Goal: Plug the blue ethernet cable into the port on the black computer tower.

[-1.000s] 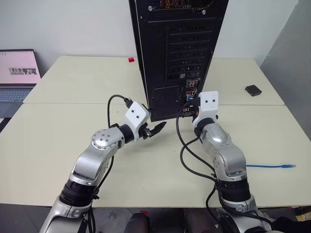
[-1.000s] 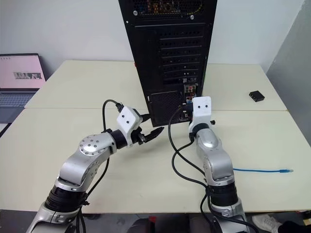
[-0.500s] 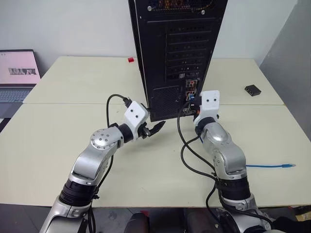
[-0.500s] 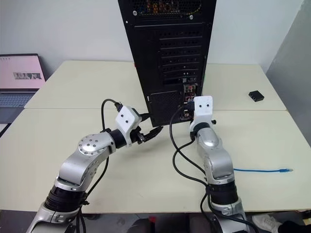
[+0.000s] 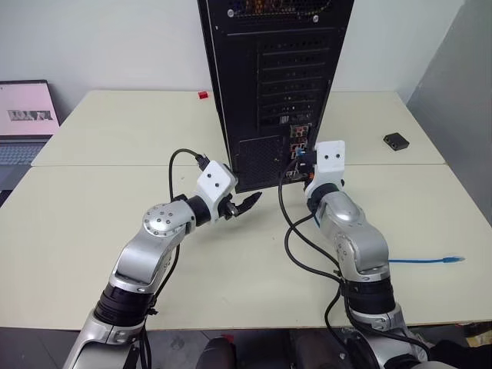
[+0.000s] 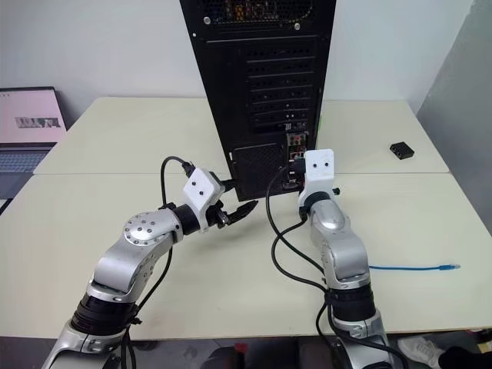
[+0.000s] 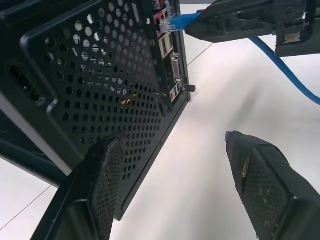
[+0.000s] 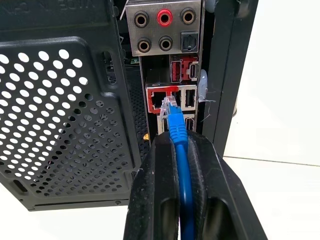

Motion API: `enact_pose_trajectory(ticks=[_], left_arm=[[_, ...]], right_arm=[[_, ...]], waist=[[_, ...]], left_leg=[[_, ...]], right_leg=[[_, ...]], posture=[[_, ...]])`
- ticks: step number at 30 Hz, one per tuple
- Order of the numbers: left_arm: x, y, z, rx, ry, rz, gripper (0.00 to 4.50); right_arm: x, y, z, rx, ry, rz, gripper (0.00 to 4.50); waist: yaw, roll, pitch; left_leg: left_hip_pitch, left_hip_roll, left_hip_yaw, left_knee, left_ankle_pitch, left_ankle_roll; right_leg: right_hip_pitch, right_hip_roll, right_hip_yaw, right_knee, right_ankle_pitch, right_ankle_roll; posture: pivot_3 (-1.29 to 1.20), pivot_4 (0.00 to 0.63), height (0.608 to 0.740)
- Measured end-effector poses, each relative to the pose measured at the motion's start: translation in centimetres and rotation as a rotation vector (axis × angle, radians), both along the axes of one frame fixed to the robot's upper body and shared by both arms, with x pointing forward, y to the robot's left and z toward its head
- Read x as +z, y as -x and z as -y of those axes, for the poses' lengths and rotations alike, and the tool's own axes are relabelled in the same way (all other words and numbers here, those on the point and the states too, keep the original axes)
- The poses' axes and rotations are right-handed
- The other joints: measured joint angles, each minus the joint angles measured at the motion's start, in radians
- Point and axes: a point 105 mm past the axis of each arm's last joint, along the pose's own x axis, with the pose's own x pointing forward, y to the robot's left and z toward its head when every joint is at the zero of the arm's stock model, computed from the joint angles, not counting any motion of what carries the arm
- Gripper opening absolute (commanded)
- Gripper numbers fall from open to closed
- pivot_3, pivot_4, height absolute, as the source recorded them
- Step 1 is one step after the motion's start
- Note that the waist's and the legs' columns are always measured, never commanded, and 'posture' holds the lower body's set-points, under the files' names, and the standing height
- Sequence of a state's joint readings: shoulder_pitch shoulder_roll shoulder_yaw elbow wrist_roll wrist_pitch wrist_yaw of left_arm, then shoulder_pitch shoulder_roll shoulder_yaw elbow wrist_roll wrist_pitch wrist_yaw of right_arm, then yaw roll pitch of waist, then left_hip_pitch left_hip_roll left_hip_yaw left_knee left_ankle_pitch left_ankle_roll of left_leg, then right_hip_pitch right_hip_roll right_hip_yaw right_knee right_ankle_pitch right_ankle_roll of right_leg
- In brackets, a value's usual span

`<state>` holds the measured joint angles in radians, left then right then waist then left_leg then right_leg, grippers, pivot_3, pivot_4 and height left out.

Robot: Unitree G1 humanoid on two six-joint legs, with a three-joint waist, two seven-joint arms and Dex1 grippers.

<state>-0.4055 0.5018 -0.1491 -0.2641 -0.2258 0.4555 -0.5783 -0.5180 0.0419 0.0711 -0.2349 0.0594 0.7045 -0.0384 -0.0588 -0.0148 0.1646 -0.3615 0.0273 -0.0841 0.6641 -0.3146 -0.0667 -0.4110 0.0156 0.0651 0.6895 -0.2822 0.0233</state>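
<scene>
The task stood close to its end but was not finished. The right gripper [image 8: 179, 150] was clamped shut on the blue ethernet cable [image 8: 178, 131] a little behind its clear plug [image 8: 172, 106], and held the plug at the mouth of the red-framed port [image 8: 159, 100] on the rear panel of the black computer tower [image 5: 269, 84]. In the right wrist view the plug's tip overlapped the right side of that socket, yet whether it had entered or merely sat in front could not be told; it did not look seated. The rest of the cable trailed back over the table [image 5: 100, 231], its far plug [image 5: 455, 259] lying near the right-hand edge. The left gripper [image 5: 244, 204] hovered with its fingers spread and nothing between them, just beside the tower's lower left corner, seemingly ready to steady the case. What remained, by my reckoning, was to line the plug up squarely, push it home, then let go.
</scene>
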Motion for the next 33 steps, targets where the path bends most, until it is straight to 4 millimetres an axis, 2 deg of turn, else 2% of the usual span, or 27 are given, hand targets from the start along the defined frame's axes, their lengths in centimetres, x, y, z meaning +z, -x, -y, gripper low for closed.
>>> enact_pose_trajectory(ticks=[33], left_arm=[[-0.05,-0.07,-0.02,0.005,-0.006,0.006,3.33]], right_arm=[[0.39,0.47,-0.84,-0.003,-0.03,-0.008,0.0]], waist=[[-0.001,0.0,0.0]], left_leg=[[-0.002,0.0,0.001,-0.002,0.0,0.0]], right_leg=[[-0.002,0.0,0.001,-0.001,0.0,0.0]], posture=[[0.0,0.15,0.74]])
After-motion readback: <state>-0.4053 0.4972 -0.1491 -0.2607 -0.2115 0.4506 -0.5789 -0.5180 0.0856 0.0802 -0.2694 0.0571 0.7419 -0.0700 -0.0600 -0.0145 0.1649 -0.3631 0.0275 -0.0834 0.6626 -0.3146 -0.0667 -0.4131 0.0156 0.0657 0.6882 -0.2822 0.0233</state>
